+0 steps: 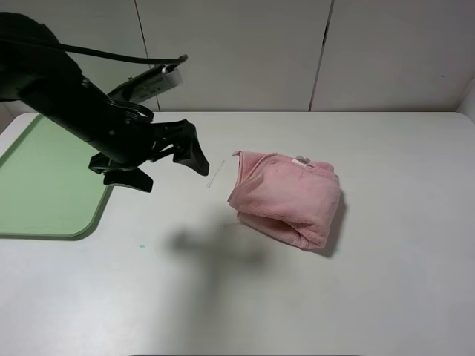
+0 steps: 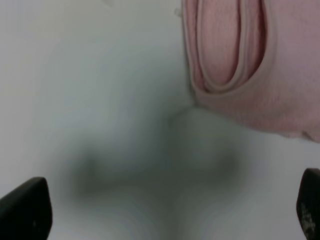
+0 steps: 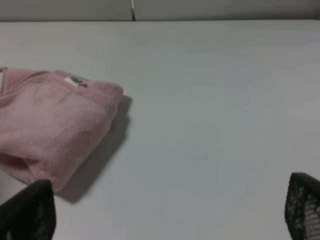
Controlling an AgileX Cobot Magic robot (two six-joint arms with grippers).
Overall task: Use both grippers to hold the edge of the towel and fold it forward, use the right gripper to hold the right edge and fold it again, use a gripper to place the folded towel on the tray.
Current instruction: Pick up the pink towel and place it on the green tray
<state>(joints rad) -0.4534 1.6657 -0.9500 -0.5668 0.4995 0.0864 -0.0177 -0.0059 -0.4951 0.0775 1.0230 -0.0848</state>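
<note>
The salmon-pink towel [image 1: 286, 196] lies folded into a thick bundle at the middle of the table, its white label [image 1: 302, 159] on the far side. My left gripper [image 1: 177, 176] hovers above the table just left of the towel, open and empty, between the towel and the light green tray [image 1: 44, 178]. In the left wrist view the towel [image 2: 280, 75] shows its layered hem [image 2: 240, 70] ahead of the open left gripper [image 2: 167, 210]. The right wrist view shows the towel [image 3: 50, 125] off to one side of the open, empty right gripper [image 3: 165, 210]. The right arm is out of the exterior view.
A small white strip [image 1: 216, 173] lies on the table between the left gripper and the towel. A tiny green speck [image 1: 141, 245] marks the table nearer the front. White wall panels [image 1: 237, 52] stand behind the table's far edge.
</note>
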